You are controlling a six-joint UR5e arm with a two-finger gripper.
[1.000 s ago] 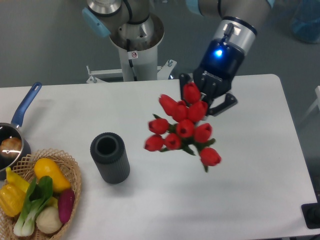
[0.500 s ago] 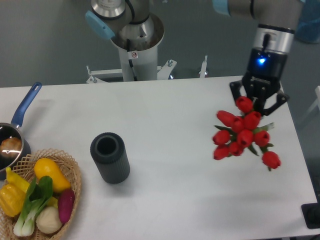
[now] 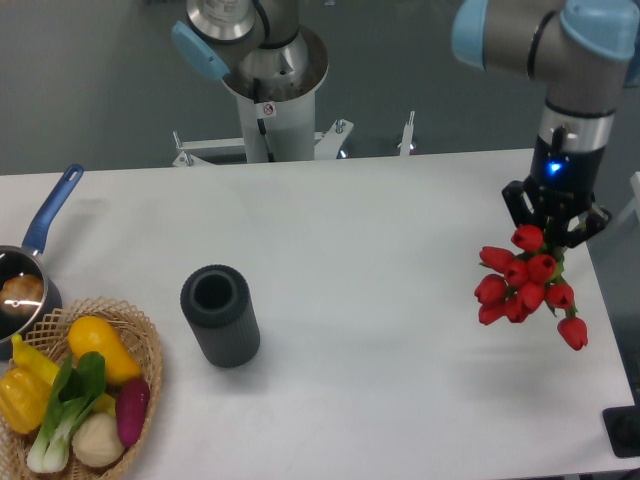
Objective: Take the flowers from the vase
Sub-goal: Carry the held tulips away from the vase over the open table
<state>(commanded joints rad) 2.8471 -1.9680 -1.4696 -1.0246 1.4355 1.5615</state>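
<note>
My pincer (image 3: pixel 553 232) grips the flowers (image 3: pixel 528 288), right side of frame, above the table (image 3: pixel 400 330). Vase (image 3: pixel 219 315) lower left, mouth dark, nothing showing inside. Basket (image 3: pixel 150 345) holds vegetables; saucepan (image 3: pixel 22 280) at left edge.

At the left edge of white table (image 3: pixel 380 210): wicker basket (image 3: pixel 140 330) with yellow pepper (image 3: pixel 20 390), yellow squash (image 3: pixel 95 345), green bok choy (image 3: pixel 65 415), purple vegetable (image 3: pixel 132 408). Just behind basket, touching its rim: blue-handled saucepan (image 3: pixel 25 275).
</note>
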